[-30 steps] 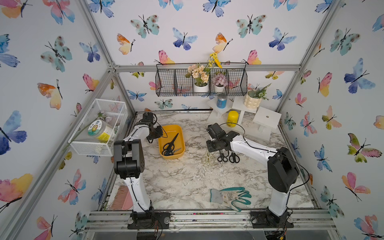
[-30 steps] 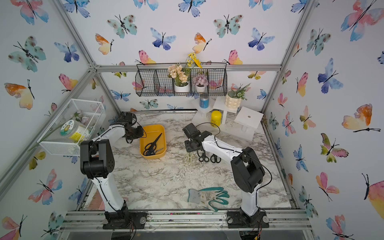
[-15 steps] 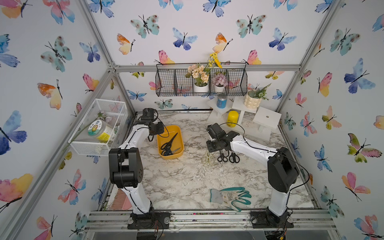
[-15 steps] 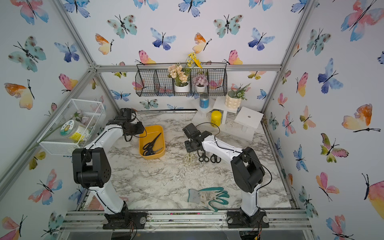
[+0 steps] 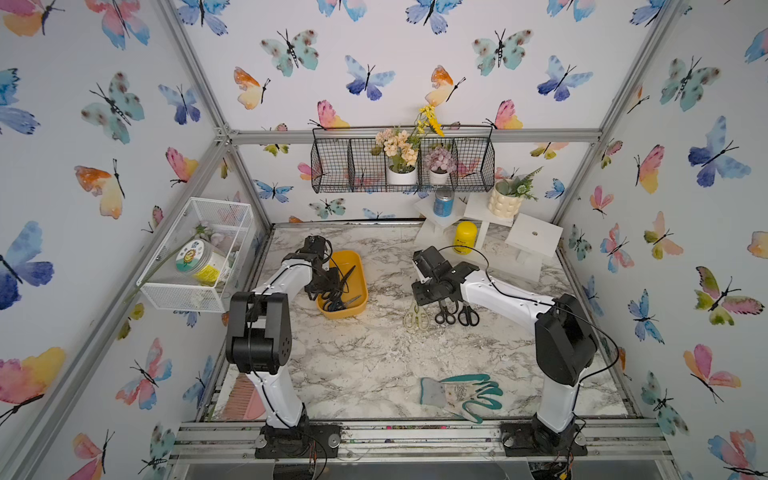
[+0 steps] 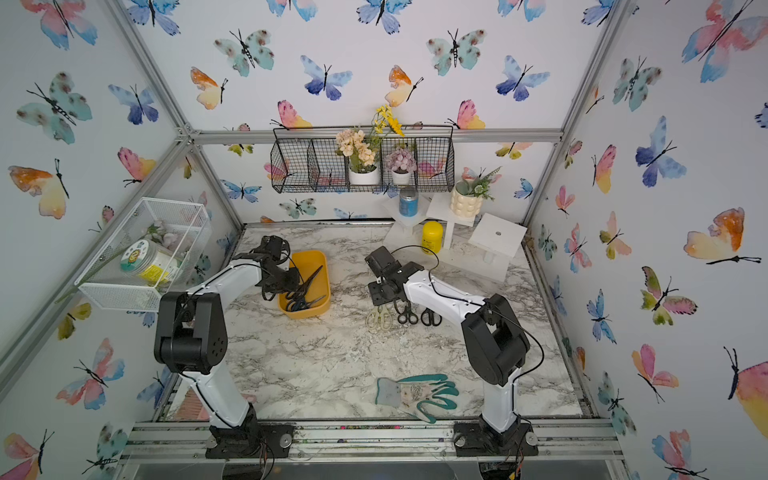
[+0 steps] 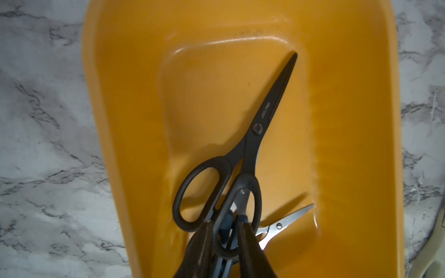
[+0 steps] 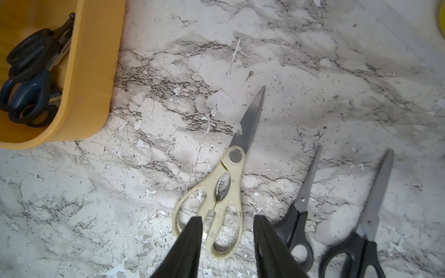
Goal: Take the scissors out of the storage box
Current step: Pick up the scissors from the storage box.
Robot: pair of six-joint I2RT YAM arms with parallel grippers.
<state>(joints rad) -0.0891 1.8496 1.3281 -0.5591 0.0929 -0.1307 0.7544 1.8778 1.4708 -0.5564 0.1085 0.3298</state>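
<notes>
The yellow storage box [image 5: 343,312] [image 6: 306,312] stands at the table's back left. In the left wrist view a large all-black pair of scissors [image 7: 262,120], a small steel-bladed pair [image 7: 284,222] and a blue-black pair [image 7: 227,227] lie in the box [image 7: 125,120]. My left gripper [image 7: 224,223] [image 5: 328,286] hovers over the scissor handles, its fingers a little apart, holding nothing. Cream shears [image 8: 231,192] [image 5: 417,318] and two black pairs [image 8: 301,216] [image 8: 370,216] lie on the marble. My right gripper [image 8: 228,217] [image 5: 428,291] hovers open over the cream handles, holding nothing.
Green gloves [image 5: 461,395] lie near the front edge and a pink brush [image 5: 245,399] at the front left. A yellow can [image 5: 464,237] and white stands [image 5: 532,241] fill the back right. A white mesh basket [image 5: 199,257] hangs on the left wall, a black wire shelf [image 5: 403,166] behind.
My left gripper has moved from the box's far side down to its near end, above the scissor handles. The right arm has not moved.
</notes>
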